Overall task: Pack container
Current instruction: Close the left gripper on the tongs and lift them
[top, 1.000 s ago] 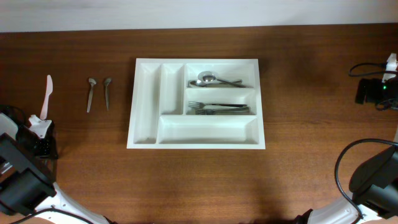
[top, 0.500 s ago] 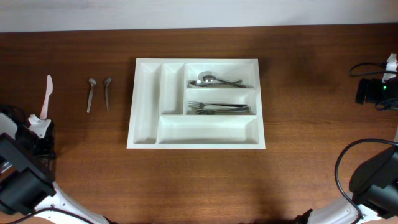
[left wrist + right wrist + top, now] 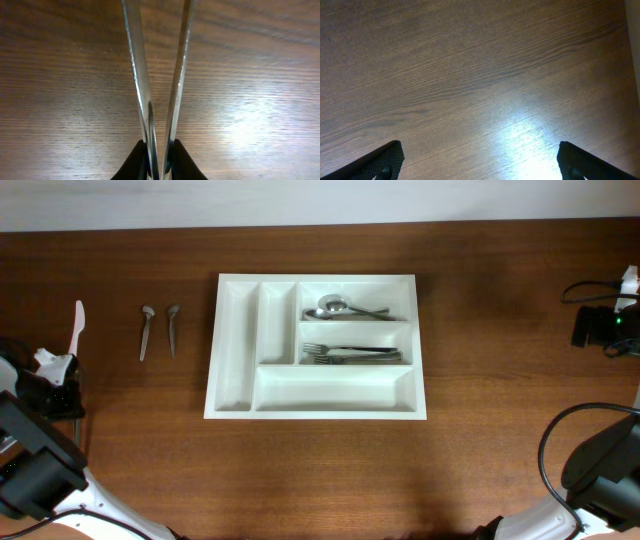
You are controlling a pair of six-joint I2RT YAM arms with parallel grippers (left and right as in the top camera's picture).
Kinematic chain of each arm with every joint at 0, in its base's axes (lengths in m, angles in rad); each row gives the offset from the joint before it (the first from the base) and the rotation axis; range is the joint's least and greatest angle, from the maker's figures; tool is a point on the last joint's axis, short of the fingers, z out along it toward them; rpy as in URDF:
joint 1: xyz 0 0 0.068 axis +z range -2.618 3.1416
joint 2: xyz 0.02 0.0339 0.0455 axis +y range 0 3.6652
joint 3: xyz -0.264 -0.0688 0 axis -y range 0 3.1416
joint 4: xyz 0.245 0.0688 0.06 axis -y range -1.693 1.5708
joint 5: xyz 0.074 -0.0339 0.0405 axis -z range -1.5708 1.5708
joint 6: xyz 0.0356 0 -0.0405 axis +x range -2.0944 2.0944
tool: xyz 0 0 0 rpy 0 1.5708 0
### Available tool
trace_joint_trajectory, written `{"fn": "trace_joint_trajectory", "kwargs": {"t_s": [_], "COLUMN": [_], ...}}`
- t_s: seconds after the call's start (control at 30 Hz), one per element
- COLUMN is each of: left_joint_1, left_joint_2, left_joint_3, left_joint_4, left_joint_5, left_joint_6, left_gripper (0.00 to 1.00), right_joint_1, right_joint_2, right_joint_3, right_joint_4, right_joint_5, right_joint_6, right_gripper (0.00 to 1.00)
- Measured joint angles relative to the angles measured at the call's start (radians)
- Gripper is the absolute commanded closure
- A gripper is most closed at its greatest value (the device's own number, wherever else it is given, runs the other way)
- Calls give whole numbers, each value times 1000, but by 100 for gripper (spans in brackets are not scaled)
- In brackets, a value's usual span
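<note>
The container, a big white tray, sits mid-table. Spoons lie in its upper right compartment and forks in the one below. Two small spoons rest on the wood to its left. At the far left edge my left gripper is shut on two long shiny knives. In the left wrist view both blades run up from between the black fingers, with my left gripper pinching them. My right gripper is open over bare wood.
A black device with cables lies at the right edge of the table. The right arm's base fills the bottom right corner. A pale wall strip runs along the table's far edge.
The left gripper's jaws have closed in on the knives, and the gripper has shifted slightly toward the far edge. The right arm has not moved.
</note>
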Motion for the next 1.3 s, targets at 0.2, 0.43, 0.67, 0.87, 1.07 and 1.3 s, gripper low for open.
{"fn": "trace_joint_trajectory", "kwargs": {"t_s": [0.2, 0.43, 0.67, 0.87, 1.07, 1.3], "left_joint_1": [-3, -34, -106, -206, -334, -486], "left_joint_2": [1, 1, 1, 1, 1, 1], "left_joint_3": [88, 219, 333, 396, 423, 423], "left_joint_4": [-68, -157, -264, -311, -317, -322], "left_joint_5": [50, 114, 154, 165, 169, 169], "left_joint_6": [-1, -3, -4, -5, -4, 39], "left_gripper": [87, 87, 87, 86, 87, 87], "right_joint_1": [0, 0, 0, 0, 0, 0], "right_joint_2": [0, 0, 0, 0, 0, 0], "right_joint_3": [0, 0, 0, 0, 0, 0], "right_joint_4": [0, 0, 0, 0, 0, 0], "right_joint_5": [0, 0, 0, 0, 0, 0], "right_joint_6": [0, 0, 0, 0, 0, 0], "right_gripper": [1, 1, 1, 2, 1, 1]}}
